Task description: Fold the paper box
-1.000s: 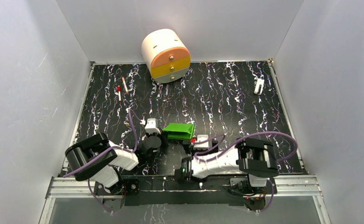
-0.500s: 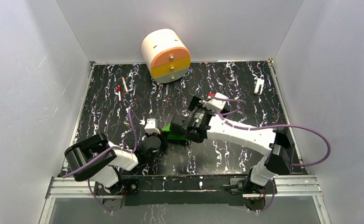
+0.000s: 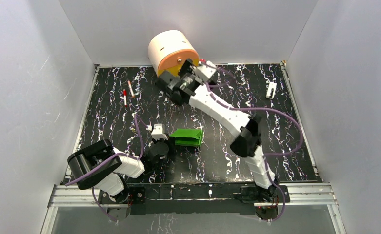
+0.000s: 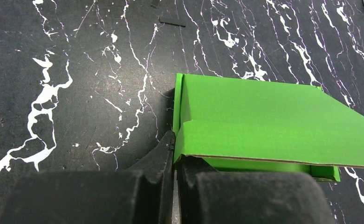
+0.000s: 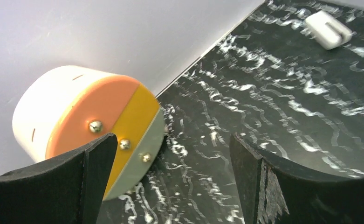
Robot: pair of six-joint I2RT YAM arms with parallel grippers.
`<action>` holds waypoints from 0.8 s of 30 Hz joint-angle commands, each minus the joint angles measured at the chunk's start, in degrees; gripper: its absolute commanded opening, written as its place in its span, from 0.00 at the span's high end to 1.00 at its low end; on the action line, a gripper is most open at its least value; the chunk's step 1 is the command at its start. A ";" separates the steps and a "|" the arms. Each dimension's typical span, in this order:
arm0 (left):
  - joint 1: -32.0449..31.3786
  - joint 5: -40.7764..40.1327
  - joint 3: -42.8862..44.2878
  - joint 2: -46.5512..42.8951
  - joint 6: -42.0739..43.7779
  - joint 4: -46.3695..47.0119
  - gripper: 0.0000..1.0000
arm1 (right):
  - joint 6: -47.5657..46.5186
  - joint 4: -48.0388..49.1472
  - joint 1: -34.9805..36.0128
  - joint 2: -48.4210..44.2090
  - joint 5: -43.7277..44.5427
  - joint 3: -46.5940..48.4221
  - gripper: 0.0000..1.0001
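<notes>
Mid-table, just ahead of left arm: paper box [image 3: 187, 137], partly folded. At its near corner: left claw [image 4: 173, 142] pressed together, probably steadying flap for fold; actual pinch unclear. Far back by drawer unit [image 5: 77, 112]: right claw [image 5: 170, 149] spread wide, empty.

Your left arm sits folded low, left hand [image 4: 174, 140] pinched shut on a corner of the paper box [image 4: 264, 116]. Your right arm stretches far forward, right hand [image 5: 171, 138] spread wide, holding nothing.

Black marbled table [image 3: 286, 126], paper box [image 3: 187, 137], round drawer unit [image 3: 166, 48], two pens [image 3: 125, 96], white clip [image 3: 271, 89]
</notes>
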 commanded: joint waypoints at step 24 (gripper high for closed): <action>0.25 -2.57 2.43 0.53 3.95 -4.18 0.99 | -64.83 69.70 -18.82 -34.18 -75.42 -62.92 0.08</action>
